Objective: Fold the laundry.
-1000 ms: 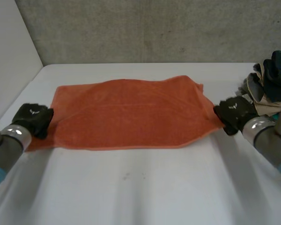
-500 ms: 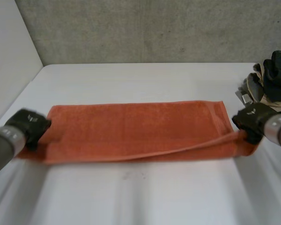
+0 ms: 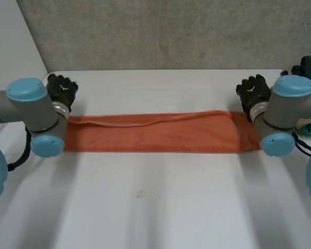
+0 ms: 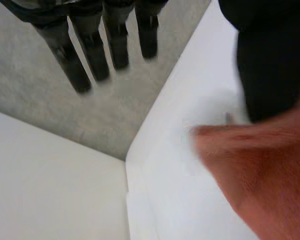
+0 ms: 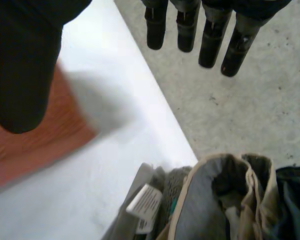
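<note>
Step in hand, by judgement: close of the first lengthwise fold, at the letting-go.

Flat on the tabletop (image 3: 155, 207): orange towel (image 3: 155, 137), doubled into a long narrow band, running from near the left edge to near the right edge, in the far half. Upper layer's long edge toward the far side, slightly wavy near the left end, not quite level with the layer beneath.

At the towel's far left corner: left hand (image 3: 62, 89). In the left wrist view, fingers (image 4: 92, 55) straight and spread, clear of the cloth, thumb (image 4: 270, 60) just over the corner. Released, grasping nothing.

At the far right corner: right hand (image 3: 253, 92). Fingers (image 5: 210, 40) straight, thumb (image 5: 25, 65) above the cloth end, nothing pinched. Whether either thumb touches the cloth: cannot tell.

At the right edge of the tabletop, just beyond the right hand and apart from the towel: pile of clothes (image 5: 225, 200).

Next, likely: lift both hands clear without dragging the corners, then take one short end and carry it across to the other, halving the band. Calls for pinching both layers together at that end; otherwise risk of the upper layer sliding off line.
</note>
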You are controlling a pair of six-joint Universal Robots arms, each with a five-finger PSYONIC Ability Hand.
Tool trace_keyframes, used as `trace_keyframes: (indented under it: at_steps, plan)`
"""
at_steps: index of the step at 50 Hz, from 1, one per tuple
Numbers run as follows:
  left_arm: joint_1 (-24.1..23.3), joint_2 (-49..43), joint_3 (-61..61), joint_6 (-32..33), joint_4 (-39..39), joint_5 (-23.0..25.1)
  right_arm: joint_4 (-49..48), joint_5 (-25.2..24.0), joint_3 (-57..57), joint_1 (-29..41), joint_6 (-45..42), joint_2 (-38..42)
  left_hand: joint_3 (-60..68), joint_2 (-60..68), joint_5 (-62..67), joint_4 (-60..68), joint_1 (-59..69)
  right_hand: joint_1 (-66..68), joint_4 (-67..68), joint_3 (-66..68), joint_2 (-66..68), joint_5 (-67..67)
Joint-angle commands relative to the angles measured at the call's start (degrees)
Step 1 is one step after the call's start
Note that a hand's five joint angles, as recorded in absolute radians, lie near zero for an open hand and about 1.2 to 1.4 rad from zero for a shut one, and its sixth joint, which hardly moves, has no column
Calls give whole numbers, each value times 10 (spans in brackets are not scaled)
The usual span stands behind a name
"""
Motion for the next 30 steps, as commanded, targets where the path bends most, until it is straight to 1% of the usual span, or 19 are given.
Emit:
trace_keyframes:
  at_steps: [1,3,4,7,8,11,12,15,16,19,20,27,30]
  plan:
    - [-19,95,-89,-32,86,4,-54,15,19,19,53,-48,-184,-180,-186,-190,-133,-16,-43,-41,-39,-45]
    - [-17,130,-118,-45,97,8,-59,13,50,18,77,-89,-184,-180,-186,-190,-133,-16,-43,-41,-39,-45]
    - [-16,163,-146,-56,100,16,-64,12,84,13,101,-132,-184,-180,-186,-190,-133,-16,-43,-41,-39,-45]
    - [-16,201,-184,-71,99,40,-69,6,135,12,129,-183,-184,-180,-186,-190,-133,-16,-43,-41,-39,-45]
    - [-15,219,-207,-74,93,61,-69,-1,167,12,140,-209,-184,-180,-186,-190,-133,-16,-43,-41,-39,-45]
    - [-9,239,-243,-76,82,92,-61,-10,210,13,142,-241,-184,-180,-186,-190,-133,-16,-43,-41,-39,-45]
    - [2,244,-267,-70,62,110,-56,-22,243,12,142,-264,-184,-180,-186,-190,-133,-16,-43,-41,-39,-45]
    - [21,245,-293,-63,26,133,-45,-37,288,7,144,-289,-184,-180,-186,-190,-133,-16,-43,-41,-39,-45]
    - [36,244,-304,-55,6,145,-39,-50,318,-4,143,-299,-184,-180,-186,-190,-133,-16,-43,-41,-39,-45]
    - [50,237,-310,-42,-12,160,-35,-60,350,-23,142,-305,-184,-180,-186,-190,-133,-16,-43,-41,-39,-45]
    - [56,222,-310,-32,-18,168,-35,-66,369,-32,142,-305,-184,-180,-186,-190,-133,-16,-43,-41,-39,-45]
    - [93,147,-272,15,-18,178,-34,-74,409,-41,142,-303,-184,-180,-186,-190,-133,-16,-43,-41,-39,-45]
    - [93,126,-247,18,-14,179,-35,-75,415,-41,142,-301,-184,-180,-186,-190,-133,-16,-43,-41,-39,-45]
